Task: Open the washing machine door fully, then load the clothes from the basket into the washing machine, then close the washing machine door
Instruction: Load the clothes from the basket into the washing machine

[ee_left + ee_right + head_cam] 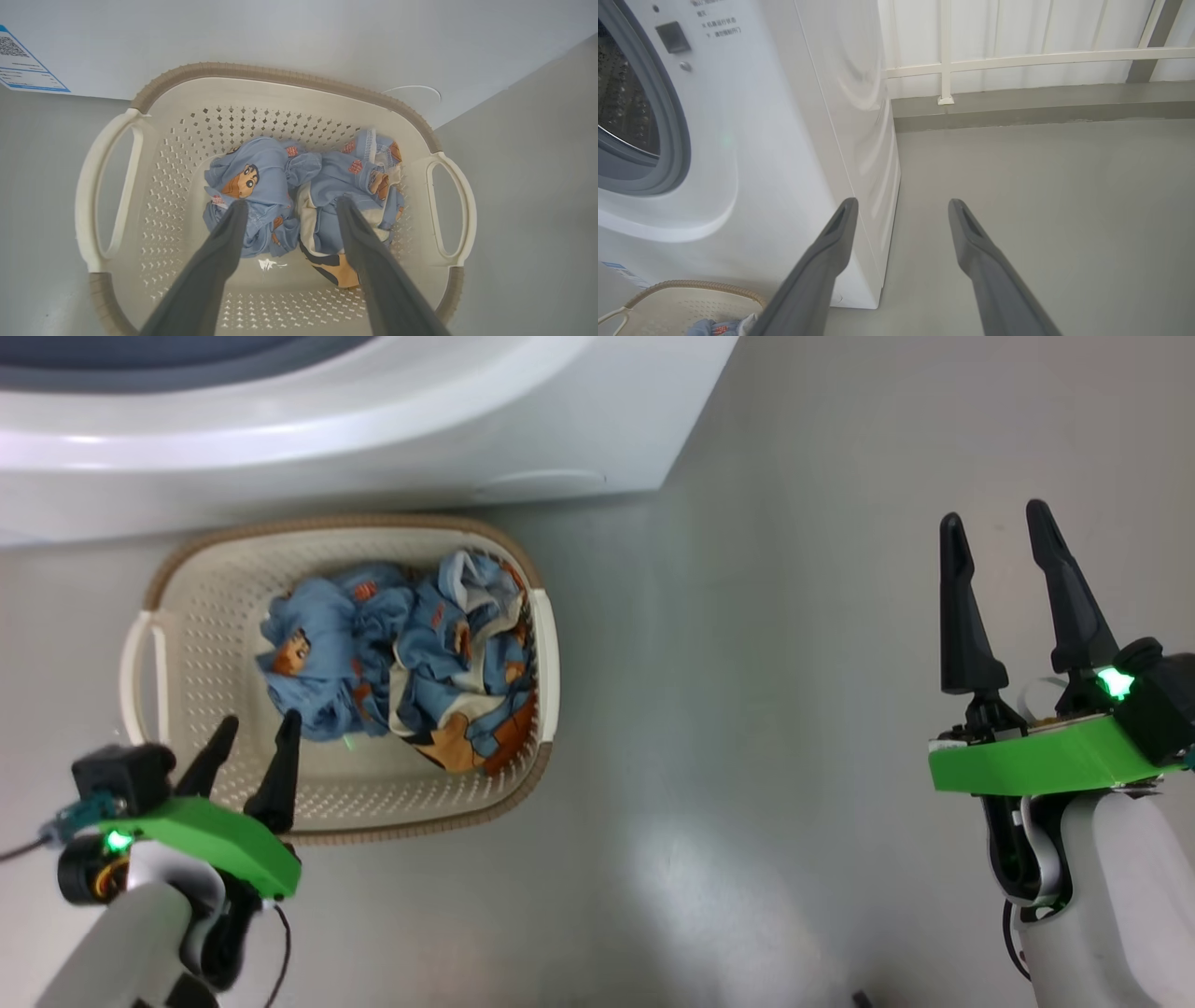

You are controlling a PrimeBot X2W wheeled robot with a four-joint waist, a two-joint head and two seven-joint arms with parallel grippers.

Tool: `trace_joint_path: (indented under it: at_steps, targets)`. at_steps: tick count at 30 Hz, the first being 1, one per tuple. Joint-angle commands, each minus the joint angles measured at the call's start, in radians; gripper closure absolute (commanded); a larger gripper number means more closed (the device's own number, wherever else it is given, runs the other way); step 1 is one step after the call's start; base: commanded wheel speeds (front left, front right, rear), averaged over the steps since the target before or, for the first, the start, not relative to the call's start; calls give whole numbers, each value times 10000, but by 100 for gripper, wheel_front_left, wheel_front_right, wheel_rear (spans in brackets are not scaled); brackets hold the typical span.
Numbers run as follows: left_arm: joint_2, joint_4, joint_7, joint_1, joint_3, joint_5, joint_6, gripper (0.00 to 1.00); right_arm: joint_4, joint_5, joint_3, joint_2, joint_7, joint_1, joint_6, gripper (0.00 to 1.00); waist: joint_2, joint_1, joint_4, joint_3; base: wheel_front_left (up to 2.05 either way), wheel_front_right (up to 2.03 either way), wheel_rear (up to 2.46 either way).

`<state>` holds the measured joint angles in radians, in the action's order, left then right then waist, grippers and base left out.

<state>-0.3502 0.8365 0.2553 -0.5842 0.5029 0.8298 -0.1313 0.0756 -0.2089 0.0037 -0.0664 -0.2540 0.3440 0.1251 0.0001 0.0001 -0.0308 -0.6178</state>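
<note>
The dark-fingered left gripper (292, 201) and right gripper (993, 513) are held wide and empty. The soft, light, crumpled blue cartoon-print clothes (261, 186) in the cream perforated plastic basket (280, 74) are probably best pinched at a raised fold.

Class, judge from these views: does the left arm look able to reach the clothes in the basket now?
Probably yes. The left gripper hangs open over the basket, fingers aimed at the clothes; the basket has no lid and nothing lies between.
</note>
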Motion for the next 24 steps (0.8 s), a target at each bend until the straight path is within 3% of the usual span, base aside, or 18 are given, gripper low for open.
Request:
trace_joint_path:
  at_steps: [1, 10, 24]
  targets:
    - [-541, 121, 65, -257, 2, 179, 6, 0, -297, 221, 256, 65, -78, 52, 56, 0, -1, -1, -70, -663, 0, 0, 0]
    - [-1194, 1087, -133, -1921, 2105, 1361, 6, 0, -602, 374, 379, 145, -78, 569, 56, 0, -1, -1, -181, -1962, 0, 0, 0]
    - [-1770, 1934, -354, -3696, 3895, 2211, 6, 0, -885, 132, 650, 160, -78, 1048, 56, 0, -1, -1, -394, -2962, 0, 0, 0]
